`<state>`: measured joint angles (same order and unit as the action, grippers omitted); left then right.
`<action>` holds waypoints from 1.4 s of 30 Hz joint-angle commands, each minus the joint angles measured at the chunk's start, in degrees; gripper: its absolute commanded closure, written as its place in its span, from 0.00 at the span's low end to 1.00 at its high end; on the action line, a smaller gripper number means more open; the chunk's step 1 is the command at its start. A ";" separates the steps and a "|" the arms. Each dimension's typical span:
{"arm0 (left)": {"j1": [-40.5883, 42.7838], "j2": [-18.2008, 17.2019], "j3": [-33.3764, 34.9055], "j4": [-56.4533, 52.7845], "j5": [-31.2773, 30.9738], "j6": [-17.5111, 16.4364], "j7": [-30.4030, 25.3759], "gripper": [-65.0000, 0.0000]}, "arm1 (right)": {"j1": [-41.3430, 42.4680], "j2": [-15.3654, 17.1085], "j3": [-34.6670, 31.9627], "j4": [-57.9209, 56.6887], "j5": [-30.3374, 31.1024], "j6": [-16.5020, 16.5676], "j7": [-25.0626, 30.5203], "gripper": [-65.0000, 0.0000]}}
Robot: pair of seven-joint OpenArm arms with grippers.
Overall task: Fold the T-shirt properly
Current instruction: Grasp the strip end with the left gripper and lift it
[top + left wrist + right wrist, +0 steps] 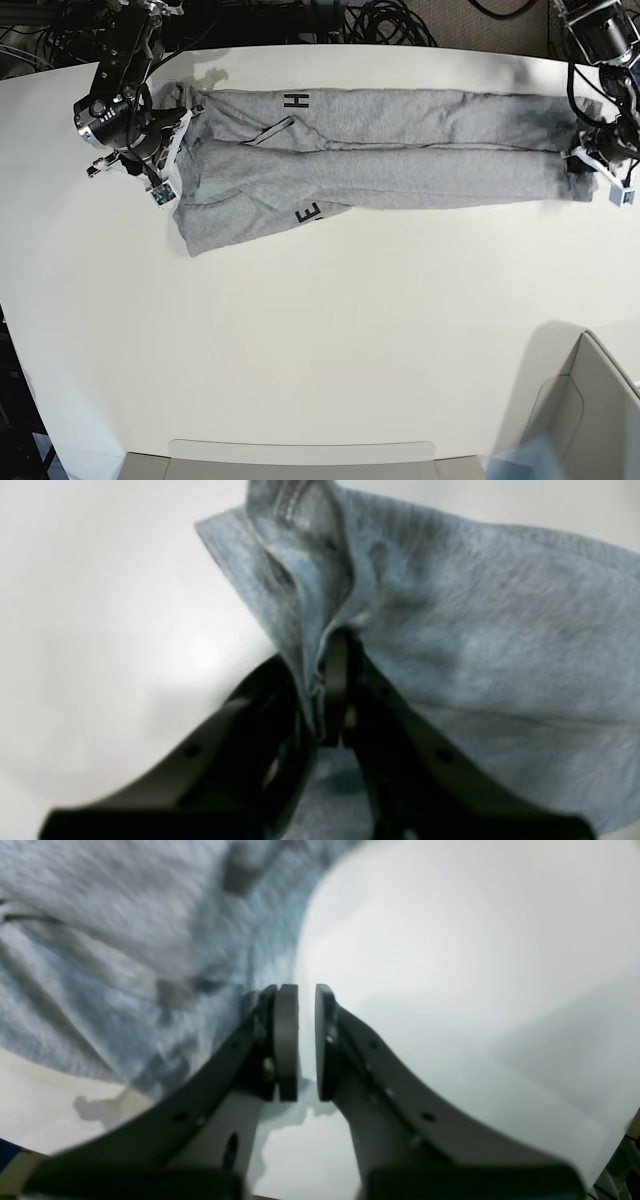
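The T-shirt (400, 160) is soft heathered grey knit cloth, matt and faintly fuzzy, with a stitched hem and flat black printed letters. The table (320, 340) looks smooth, white and slightly sheeny. Both the left gripper (330, 700) and the right gripper (306, 1040) look like dark matt plastic, with smooth flat pads

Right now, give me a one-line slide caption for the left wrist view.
Left claw pinching a bunched edge of the grey T-shirt above the white table.
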<state>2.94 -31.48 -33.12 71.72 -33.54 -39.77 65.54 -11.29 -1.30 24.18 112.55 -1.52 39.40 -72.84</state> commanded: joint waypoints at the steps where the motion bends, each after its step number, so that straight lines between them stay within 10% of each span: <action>1: -0.17 -0.12 -0.50 5.16 -1.49 -0.23 -0.88 1.00 | 0.61 0.20 -0.05 1.16 0.24 0.60 0.44 0.90; 22: 6.77 14.74 0.55 40.23 -1.58 -0.23 8.79 1.00 | 0.61 0.38 -1.81 1.16 0.24 0.60 0.44 0.90; 42: 7.48 21.86 20.86 43.22 -1.58 3.68 8.35 1.00 | 0.61 0.73 -5.24 1.16 0.24 0.60 0.44 0.90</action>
<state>11.09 -9.52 -12.29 113.89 -33.87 -35.75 74.98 -11.31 -0.80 18.94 112.62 -1.52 39.40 -73.03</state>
